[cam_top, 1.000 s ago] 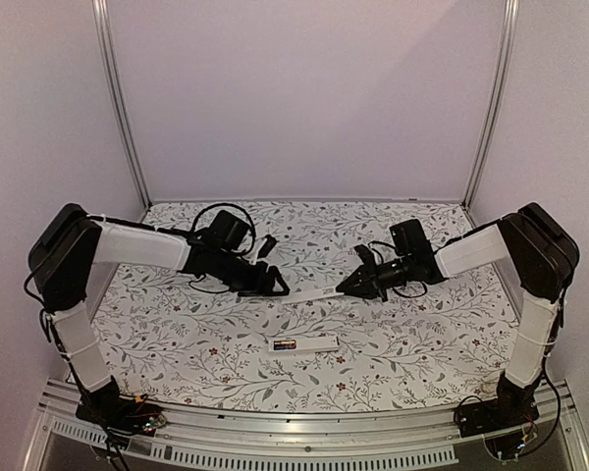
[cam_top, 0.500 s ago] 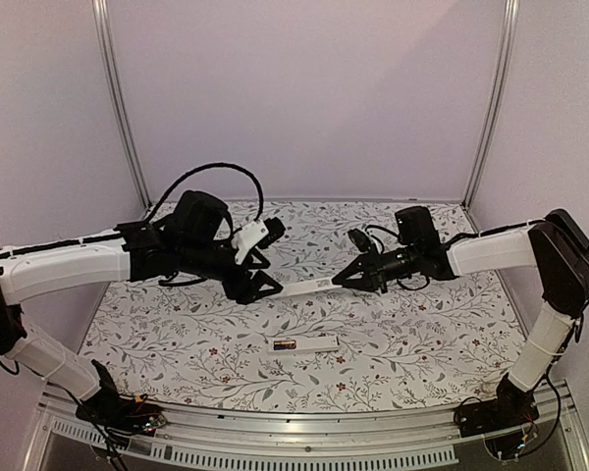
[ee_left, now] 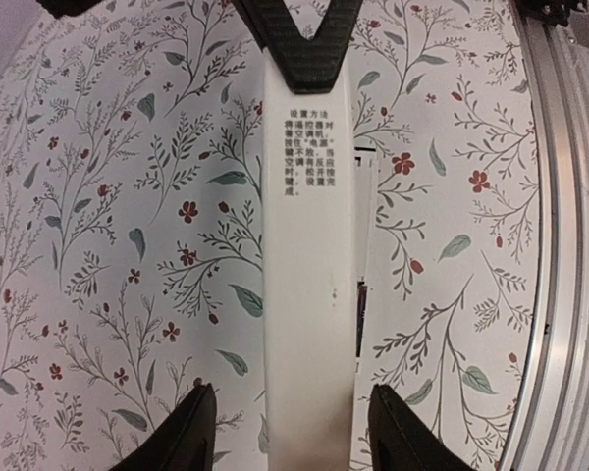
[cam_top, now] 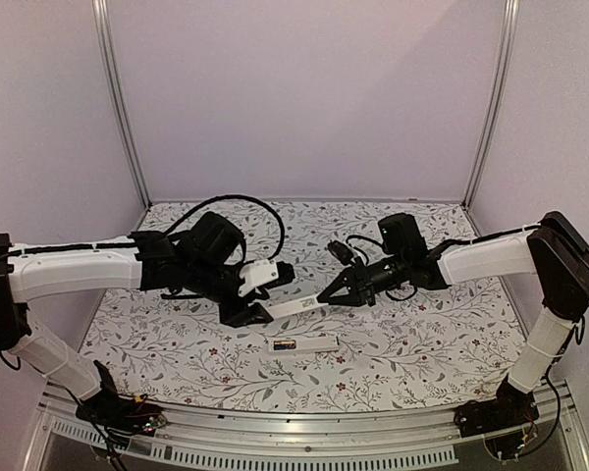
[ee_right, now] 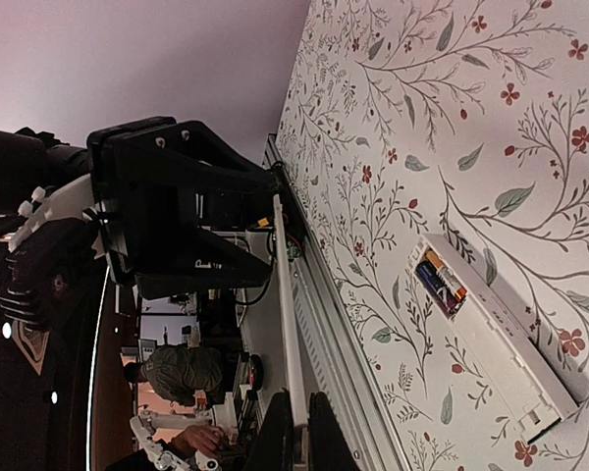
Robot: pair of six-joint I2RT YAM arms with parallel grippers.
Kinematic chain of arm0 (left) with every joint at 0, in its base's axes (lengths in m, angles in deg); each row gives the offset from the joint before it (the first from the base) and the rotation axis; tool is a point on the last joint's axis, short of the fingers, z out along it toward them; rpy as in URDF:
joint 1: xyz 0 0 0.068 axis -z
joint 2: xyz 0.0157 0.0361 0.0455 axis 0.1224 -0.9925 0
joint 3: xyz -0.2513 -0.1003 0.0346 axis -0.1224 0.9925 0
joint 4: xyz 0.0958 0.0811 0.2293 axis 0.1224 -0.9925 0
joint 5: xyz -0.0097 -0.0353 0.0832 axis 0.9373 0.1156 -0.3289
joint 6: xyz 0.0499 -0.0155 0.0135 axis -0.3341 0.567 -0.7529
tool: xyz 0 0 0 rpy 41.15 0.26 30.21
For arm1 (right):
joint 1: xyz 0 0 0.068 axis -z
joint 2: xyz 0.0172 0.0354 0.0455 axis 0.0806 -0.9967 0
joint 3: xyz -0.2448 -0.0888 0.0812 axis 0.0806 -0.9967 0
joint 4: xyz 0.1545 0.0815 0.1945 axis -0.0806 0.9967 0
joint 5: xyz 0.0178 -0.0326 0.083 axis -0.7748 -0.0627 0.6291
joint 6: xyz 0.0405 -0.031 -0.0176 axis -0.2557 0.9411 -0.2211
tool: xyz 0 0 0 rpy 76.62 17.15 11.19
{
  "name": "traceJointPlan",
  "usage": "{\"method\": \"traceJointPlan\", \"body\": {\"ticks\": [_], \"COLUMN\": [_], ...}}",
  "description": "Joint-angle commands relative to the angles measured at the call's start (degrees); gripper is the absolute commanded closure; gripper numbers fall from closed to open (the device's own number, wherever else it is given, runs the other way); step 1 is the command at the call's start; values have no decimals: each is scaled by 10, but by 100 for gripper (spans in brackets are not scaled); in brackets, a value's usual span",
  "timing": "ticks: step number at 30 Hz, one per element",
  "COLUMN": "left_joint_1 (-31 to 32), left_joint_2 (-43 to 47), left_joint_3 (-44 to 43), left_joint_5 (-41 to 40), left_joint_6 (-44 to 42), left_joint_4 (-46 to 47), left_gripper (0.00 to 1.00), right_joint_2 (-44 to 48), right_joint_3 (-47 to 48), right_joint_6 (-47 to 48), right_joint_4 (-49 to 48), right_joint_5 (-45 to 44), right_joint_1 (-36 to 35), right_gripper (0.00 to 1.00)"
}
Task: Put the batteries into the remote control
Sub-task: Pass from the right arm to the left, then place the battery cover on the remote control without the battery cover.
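Note:
The white remote control (cam_top: 306, 343) lies on the table near the front, back side up. Both batteries (ee_right: 440, 285), one blackish and one gold-toned, sit side by side in its open compartment at one end of the remote (ee_right: 501, 343). My right gripper (cam_top: 326, 297) is shut on one end of the thin flat white cover (cam_top: 290, 306) and holds it in the air above the remote. My left gripper (cam_top: 250, 310) is open, its jaws on either side of the cover's other end without touching. In the left wrist view the cover (ee_left: 309, 245) runs between my fingers (ee_left: 191, 432).
The floral tablecloth (cam_top: 422, 334) covers the table. A metal rail (cam_top: 304, 427) runs along the near edge. Purple walls and metal posts (cam_top: 118, 108) close in the back and sides. Black cables (cam_top: 226, 201) loop over the left arm.
My right gripper has carried the cover left and higher. My left gripper has swung up, and its open jaws now straddle the cover's free end. The remote has not moved.

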Motion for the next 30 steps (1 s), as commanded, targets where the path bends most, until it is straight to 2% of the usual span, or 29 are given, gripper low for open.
{"method": "traceJointPlan", "body": {"ticks": [1, 5, 9, 17, 19, 21, 23, 26, 30], "left_joint_1": [12, 23, 29, 32, 32, 33, 35, 35, 36], "left_joint_2": [-5, -12, -21, -12, -5, 2, 10, 17, 19], "left_joint_3": [15, 22, 22, 26, 29, 33, 40, 51, 63], "left_joint_5": [0, -19, -39, -71, -69, -62, -54, -34, -14], "left_joint_6": [-26, -33, -41, -41, -41, -43, -45, -46, -47], "left_joint_4": [-28, -32, -39, -36, -37, -40, -42, -48, -54], "left_gripper": [48, 51, 59, 80, 84, 85, 86, 88, 89], "right_joint_2": [7, 5, 5, 6, 4, 3, 6, 25, 70], "right_joint_3": [7, 5, -1, -12, -14, -14, -9, 0, -23], "right_joint_6": [-5, -19, -28, -23, -19, -5, 34, 162, 294], "right_joint_4": [-16, -33, -46, -46, -44, -27, 31, 165, 216], "right_joint_5": [9, 12, 16, 13, 12, 3, -26, -113, -248], "right_joint_1": [-4, -4, -4, -5, -5, -5, -5, -5, -5], "right_gripper": [100, 100, 100, 100, 91, 63, 51, 42, 37]}}
